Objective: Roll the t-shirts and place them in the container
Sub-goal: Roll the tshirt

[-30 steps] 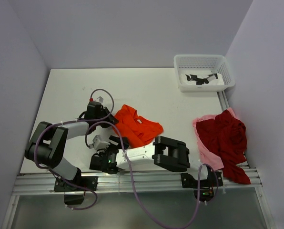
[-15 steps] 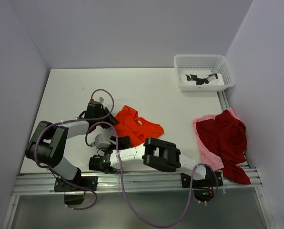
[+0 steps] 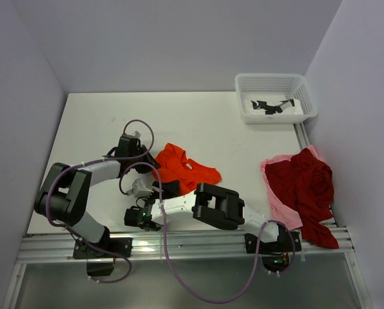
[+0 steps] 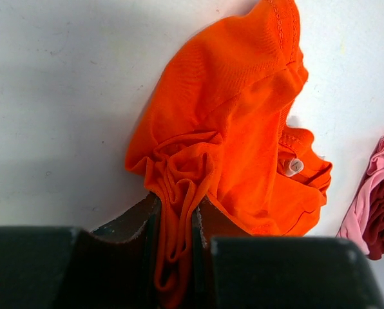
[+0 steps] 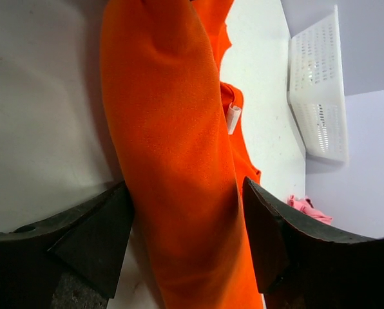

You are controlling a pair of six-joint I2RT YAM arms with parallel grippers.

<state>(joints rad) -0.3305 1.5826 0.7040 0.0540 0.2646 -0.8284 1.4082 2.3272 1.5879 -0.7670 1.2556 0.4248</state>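
Observation:
The bright orange t-shirt [image 3: 185, 168] lies crumpled near the middle of the table. My left gripper [image 3: 151, 161] is at its left edge, and in the left wrist view the left gripper [image 4: 176, 219] is shut on a bunched fold of the orange t-shirt [image 4: 243, 129]. My right gripper [image 3: 160, 189] is at the shirt's near edge. Seen from the right wrist, the right gripper [image 5: 185, 219] stands open, its jaws wide on either side of a thick fold of the orange t-shirt [image 5: 172, 129]. A dark red t-shirt [image 3: 305, 183] lies heaped on a pale pink t-shirt [image 3: 276, 196] at the right.
A white mesh basket [image 3: 276, 82] stands at the back right corner with black and white items inside; it also shows as the basket [image 5: 317, 96] in the right wrist view. The table's near edge is a metal rail [image 3: 179, 248]. Purple cables loop over both arms.
The right gripper has moved slightly right by the shirt. Its jaws have narrowed a little. The left gripper keeps its hold.

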